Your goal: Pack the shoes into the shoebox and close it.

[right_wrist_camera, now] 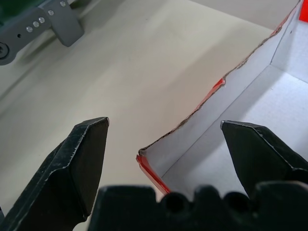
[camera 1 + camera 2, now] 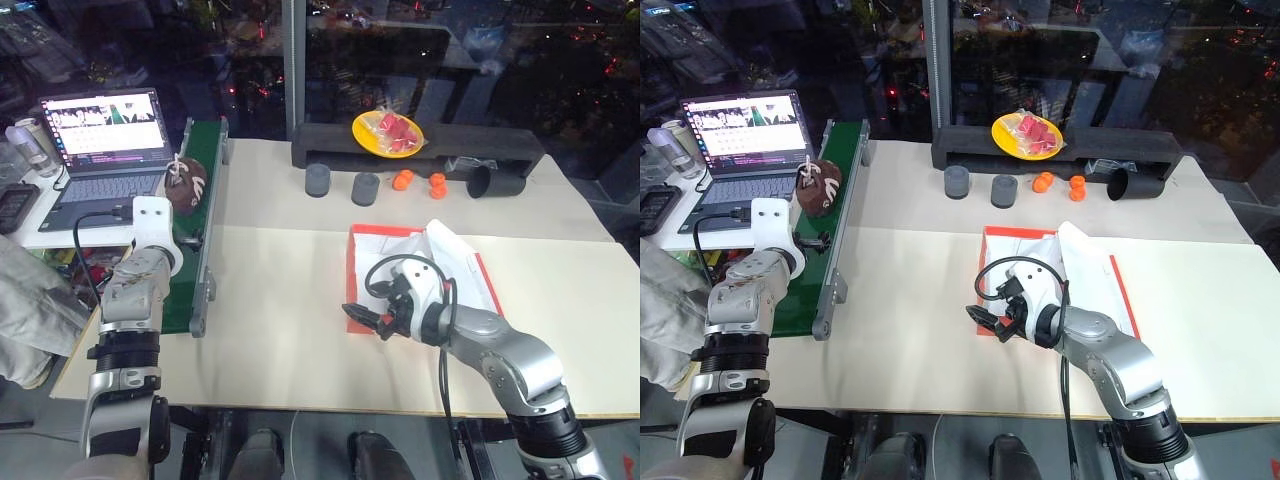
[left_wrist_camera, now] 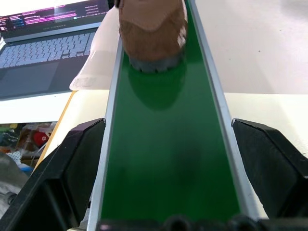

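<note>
One dark brown shoe (image 2: 187, 183) with white markings lies on the green conveyor belt (image 2: 190, 280) at the left. My left gripper (image 3: 168, 125) is open and held level just short of the shoe (image 3: 153, 29), its fingers (image 3: 72, 163) standing either side of the belt. The red-orange shoebox (image 2: 357, 262) lies open on the table, white inside, with white paper (image 2: 445, 250) sticking up from it. My right gripper (image 2: 365, 318) is open at the box's near left corner (image 1: 144, 156), which sits between its fingers (image 1: 86, 159), held by neither.
An open laptop (image 2: 105, 150) stands left of the belt. At the back of the table are a black foam bar (image 2: 330, 145), a yellow plate (image 2: 387, 132) of red pieces, two grey cups (image 2: 318, 180), small orange things (image 2: 403, 180) and a black tube (image 2: 495, 181).
</note>
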You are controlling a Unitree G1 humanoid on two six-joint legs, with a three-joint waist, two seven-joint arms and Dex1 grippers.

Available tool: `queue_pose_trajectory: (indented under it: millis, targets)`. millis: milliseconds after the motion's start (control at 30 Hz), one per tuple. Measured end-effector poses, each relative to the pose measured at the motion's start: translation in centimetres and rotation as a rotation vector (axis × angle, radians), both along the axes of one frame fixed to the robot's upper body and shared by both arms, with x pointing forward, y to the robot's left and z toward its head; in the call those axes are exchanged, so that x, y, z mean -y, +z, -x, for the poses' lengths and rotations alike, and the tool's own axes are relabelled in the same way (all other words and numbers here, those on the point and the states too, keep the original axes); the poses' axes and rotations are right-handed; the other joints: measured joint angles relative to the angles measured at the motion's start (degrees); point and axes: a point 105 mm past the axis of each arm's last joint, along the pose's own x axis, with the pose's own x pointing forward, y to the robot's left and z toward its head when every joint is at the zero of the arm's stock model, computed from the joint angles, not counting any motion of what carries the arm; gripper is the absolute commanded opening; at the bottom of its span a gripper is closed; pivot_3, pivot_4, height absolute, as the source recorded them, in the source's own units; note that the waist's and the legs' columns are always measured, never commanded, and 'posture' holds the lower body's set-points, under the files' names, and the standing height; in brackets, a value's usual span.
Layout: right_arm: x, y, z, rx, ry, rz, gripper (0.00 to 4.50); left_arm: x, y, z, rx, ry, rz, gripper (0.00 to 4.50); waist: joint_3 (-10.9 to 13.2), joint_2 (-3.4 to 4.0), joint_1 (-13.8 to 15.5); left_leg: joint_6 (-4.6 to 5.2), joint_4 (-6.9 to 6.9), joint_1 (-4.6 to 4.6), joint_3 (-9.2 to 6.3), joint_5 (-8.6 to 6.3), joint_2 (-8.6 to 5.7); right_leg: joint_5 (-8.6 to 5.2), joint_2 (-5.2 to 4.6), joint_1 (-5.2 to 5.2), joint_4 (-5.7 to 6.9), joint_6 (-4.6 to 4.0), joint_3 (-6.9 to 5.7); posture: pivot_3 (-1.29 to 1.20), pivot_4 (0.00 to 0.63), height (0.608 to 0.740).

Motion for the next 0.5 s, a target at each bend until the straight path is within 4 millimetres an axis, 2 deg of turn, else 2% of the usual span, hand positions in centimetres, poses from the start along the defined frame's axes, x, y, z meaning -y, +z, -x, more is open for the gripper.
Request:
queue_pose_trajectory:
  millis: [333,500]
  targets:
    - [0.0,-0.1,0.1,-0.010,-0.001,0.001,4.40,-0.3,-0.3,0.0,-0.006,0.007,0.000,4.50,0.00,0.00,-0.02,0.00,0.00,0.00,0.00,0.00,0.00,0.00,0.00,0.00,0.00,0.00,0.00,0.00,0.150,0.740]
    - [0.0,-0.1,0.0,-0.010,-0.005,-0.001,4.40,-0.5,-2.0,0.3,-0.081,0.021,0.030,4.50,0.00,0.00,-0.05,0.00,0.00,0.00,0.00,0.00,0.00,0.00,0.00,0.00,0.02,0.00,0.00,0.00,0.150,0.740]
